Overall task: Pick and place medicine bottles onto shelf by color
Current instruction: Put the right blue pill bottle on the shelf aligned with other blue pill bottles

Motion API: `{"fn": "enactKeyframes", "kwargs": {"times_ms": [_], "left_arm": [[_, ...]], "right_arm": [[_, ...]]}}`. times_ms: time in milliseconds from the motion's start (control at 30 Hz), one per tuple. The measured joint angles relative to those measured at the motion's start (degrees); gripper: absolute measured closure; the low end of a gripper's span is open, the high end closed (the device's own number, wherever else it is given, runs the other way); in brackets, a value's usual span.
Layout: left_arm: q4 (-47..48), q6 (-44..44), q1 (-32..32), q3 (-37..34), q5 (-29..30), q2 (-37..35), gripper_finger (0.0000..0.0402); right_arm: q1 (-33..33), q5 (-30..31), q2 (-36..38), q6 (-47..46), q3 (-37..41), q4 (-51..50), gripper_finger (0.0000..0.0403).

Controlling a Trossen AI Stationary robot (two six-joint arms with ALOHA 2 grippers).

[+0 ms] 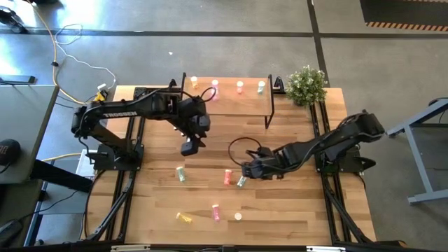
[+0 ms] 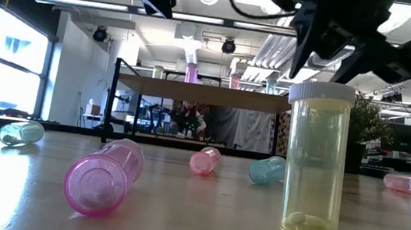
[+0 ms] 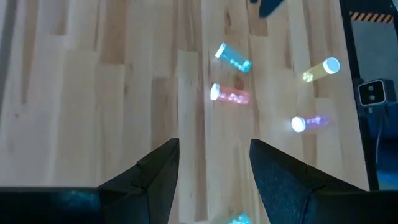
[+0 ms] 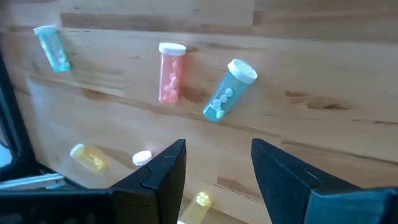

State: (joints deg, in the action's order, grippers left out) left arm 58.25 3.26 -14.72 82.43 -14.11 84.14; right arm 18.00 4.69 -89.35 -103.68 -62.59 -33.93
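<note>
Bottles are scattered lying on the tabletop (image 1: 294,210); five stand upright on the shelf (image 1: 227,105); left gripper (image 1: 189,148) is held open and empty just before the shelf; right gripper (image 1: 246,171), open, empty, is poised beside the green bottle (image 1: 241,181) and red-orange bottle (image 1: 227,177).

Tabletop (image 1: 280,210): pale wood planks, smooth, satin sheen | shelf (image 1: 231,101): light wood board on thin dark metal legs | medicine bottles (image 2: 314,164): translucent glossy plastic, tinted yellow, pink, pale green; caps opaque white, ribbed | left gripper (image 3: 214,171), right gripper (image 4: 217,168): matt black fingers.
</note>
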Motion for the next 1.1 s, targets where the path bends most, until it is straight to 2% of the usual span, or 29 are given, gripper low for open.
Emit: {"fn": "enactKeyframes", "kwargs": {"times_ms": [233, 400, 700, 1100], "left_arm": [[1.1, 3.2, -1.9, 0.0, 6.2, -4.4, 0.0214], [2.0, 6.4, -3.1, 0.0, 6.3, -6.6, 0.0214], [2.0, 8.7, -5.2, 0.0, 6.3, -7.7, 0.0214], [2.1, 12.0, -5.9, 0.0, 6.3, -7.7, 0.0214]], "right_arm": [[-0.1, -1.9, -7.1, -8.0, 0.0, 11.4, 0.0229], [-0.1, -1.9, -11.5, -12.5, 0.0, 17.3, 0.0229], [0.6, -4.4, -14.5, -17.5, 0.0, 16.8, 0.0229], [-0.7, -2.0, -14.5, -19.5, 0.0, 12.6, 0.0229]]}}
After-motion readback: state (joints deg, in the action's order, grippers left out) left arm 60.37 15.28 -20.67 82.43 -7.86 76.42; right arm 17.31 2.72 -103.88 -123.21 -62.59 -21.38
